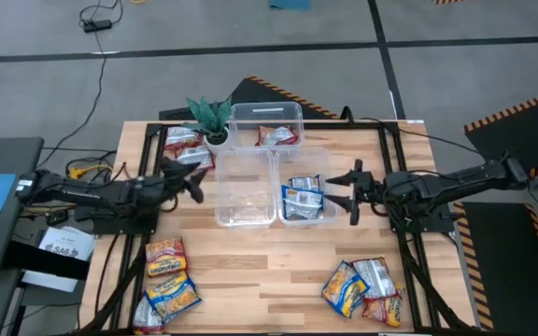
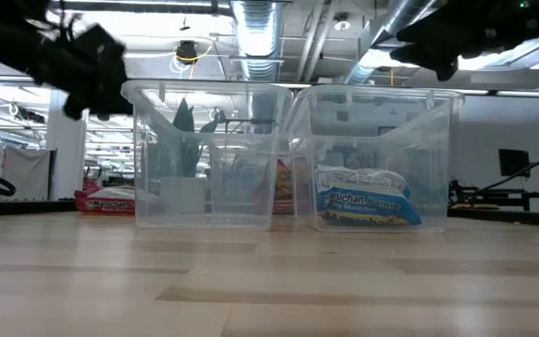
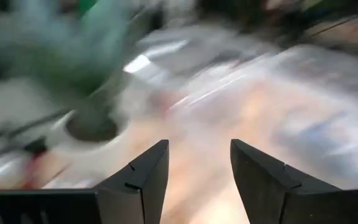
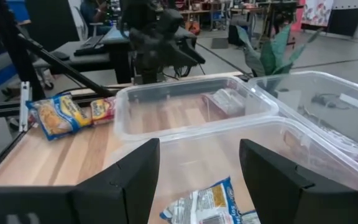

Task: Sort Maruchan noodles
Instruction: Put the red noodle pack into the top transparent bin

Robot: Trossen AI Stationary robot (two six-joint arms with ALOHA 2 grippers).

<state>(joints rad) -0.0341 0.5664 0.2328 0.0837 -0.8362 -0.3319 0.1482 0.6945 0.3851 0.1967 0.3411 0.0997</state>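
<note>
Between the right gripper's (image 1: 340,190) spread, empty fingers (image 4: 123,180) lies the bin (image 1: 323,159) of blue packets (image 1: 302,199), probably because a drop there has just finished. At nine o'clock on the tabletop (image 1: 250,271) the left gripper (image 1: 191,179) hangs beside the empty bin (image 1: 220,191), fingers (image 3: 145,177) parted and bare. Unsorted noodles (image 1: 168,280) wait at seven and five o'clock (image 1: 362,287); a single red one lies in the twelve-o'clock bin (image 1: 267,112) by the plant (image 1: 209,116).
</note>
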